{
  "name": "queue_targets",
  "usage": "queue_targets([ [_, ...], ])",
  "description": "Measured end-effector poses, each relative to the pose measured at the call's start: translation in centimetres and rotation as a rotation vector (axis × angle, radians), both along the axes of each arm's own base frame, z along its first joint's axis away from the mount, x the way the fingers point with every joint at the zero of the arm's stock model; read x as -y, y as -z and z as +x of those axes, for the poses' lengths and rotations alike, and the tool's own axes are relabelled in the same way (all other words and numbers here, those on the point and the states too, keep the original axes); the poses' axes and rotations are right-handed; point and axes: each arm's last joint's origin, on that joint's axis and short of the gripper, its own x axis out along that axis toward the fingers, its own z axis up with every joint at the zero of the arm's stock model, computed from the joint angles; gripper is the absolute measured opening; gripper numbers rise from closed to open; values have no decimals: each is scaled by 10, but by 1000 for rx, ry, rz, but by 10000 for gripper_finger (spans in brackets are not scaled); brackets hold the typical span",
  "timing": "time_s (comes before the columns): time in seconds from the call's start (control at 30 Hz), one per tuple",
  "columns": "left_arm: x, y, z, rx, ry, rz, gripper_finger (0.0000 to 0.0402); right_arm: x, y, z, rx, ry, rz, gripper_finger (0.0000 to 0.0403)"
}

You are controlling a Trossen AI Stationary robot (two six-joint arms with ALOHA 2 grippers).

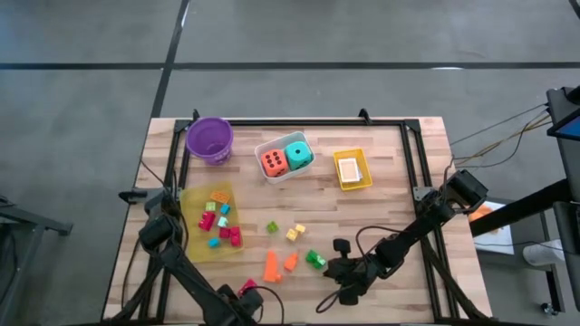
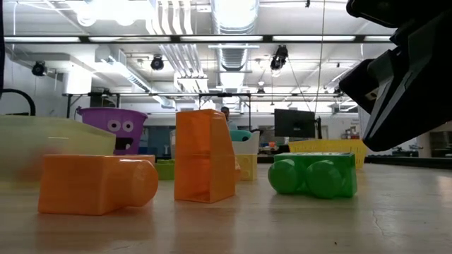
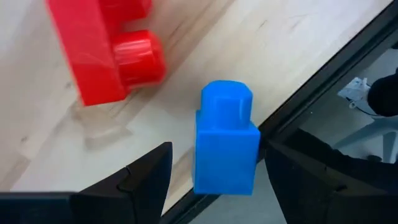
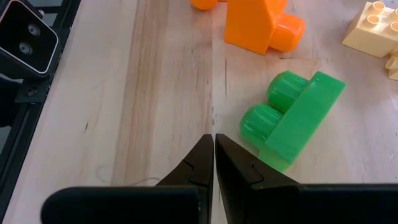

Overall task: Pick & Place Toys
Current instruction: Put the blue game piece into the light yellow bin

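My left gripper (image 3: 217,149) points down at the table's near edge (image 1: 243,297), open. Its fingers stand on either side of a blue block (image 3: 227,146), which stands on the wood right beside the black edge rail. A red block (image 3: 102,50) lies just beyond it (image 1: 246,286). My right gripper (image 4: 214,140) is shut and slants down toward the table, with a green block (image 4: 292,118) lying just beyond its tips (image 1: 314,259). Two orange blocks (image 1: 270,264) (image 2: 205,155) lie left of the green one. My left gripper has one finger (image 3: 292,168) right against the blue block's side (image 3: 255,143); whether it touches, I cannot tell. The other finger (image 3: 149,177) stands clear of the block.
A purple bowl (image 1: 209,139), a white tray (image 1: 268,145) with two dice and a yellow tray (image 1: 339,181) with a card stand along the far side. A yellow-green tray (image 1: 192,237) with several blocks is at the left. Small yellow blocks (image 1: 294,233) lie mid-table.
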Motion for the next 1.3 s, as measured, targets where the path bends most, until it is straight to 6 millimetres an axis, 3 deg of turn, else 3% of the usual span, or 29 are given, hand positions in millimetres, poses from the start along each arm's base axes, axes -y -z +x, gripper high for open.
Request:
queue_targets([
  [0.27,-4,25,-5,-30,2,-29,258,-1,0,-1,0,-7,-2,15],
  [0.47,-6,28,-7,-70,-36,-59,247,-2,0,-1,-2,-10,1,15],
  [0.6,-6,29,-7,-76,-36,-59,215,-3,0,-2,-2,-14,2,15],
  [0.8,-5,29,-7,-82,-11,-67,120,-3,0,-3,-2,-16,1,15],
  [1.0,-6,28,-6,-84,-11,-67,120,-3,0,-3,-2,-16,1,15],
  [1.17,-9,20,-6,-76,9,-86,120,-4,0,-3,-1,-17,4,15],
  [1.3,-15,-15,-10,-9,19,-111,120,-6,0,-5,1,-25,6,15],
])
